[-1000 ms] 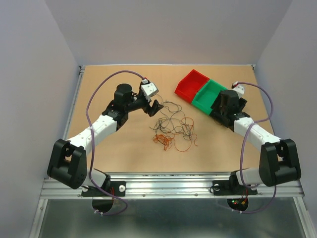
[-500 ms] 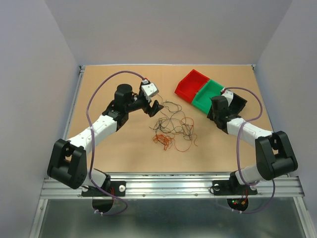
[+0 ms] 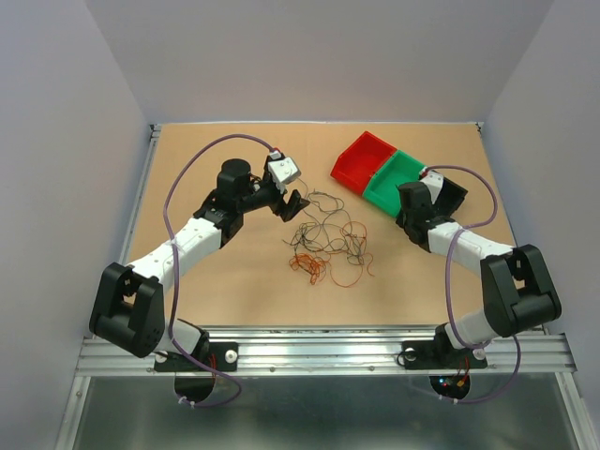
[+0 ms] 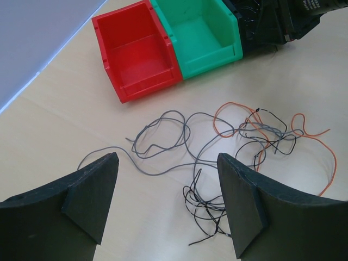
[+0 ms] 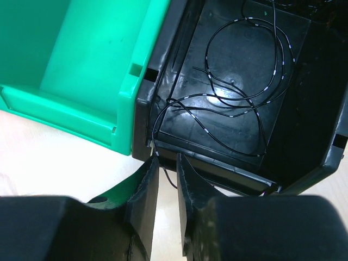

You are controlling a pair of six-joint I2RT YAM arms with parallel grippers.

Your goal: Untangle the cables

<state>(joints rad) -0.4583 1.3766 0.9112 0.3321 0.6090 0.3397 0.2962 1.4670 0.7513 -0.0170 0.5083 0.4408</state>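
- Two black pads of the left gripper stand wide apart and hold nothing. Between them a grey strand lies on the table.
- Fingers of the right gripper are almost together, with only a narrow slit. A thin wire end seems to pass through this slit, and we cannot tell if it is pinched or free.
- That end belongs to a black wire coiled inside the black bin, which stands next to the green bin and the red bin.
- Most of the cables lie as one loose heap in the middle of the table, between the two arms, with grey, black and orange mixed.
- For the step in hand, we judge that the left gripper should come down on the grey strand alone, near its free end and away from the knot, then lift slowly.
- If the whole heap rises with it, we think it is better to stop and let the right gripper hold the rest down.
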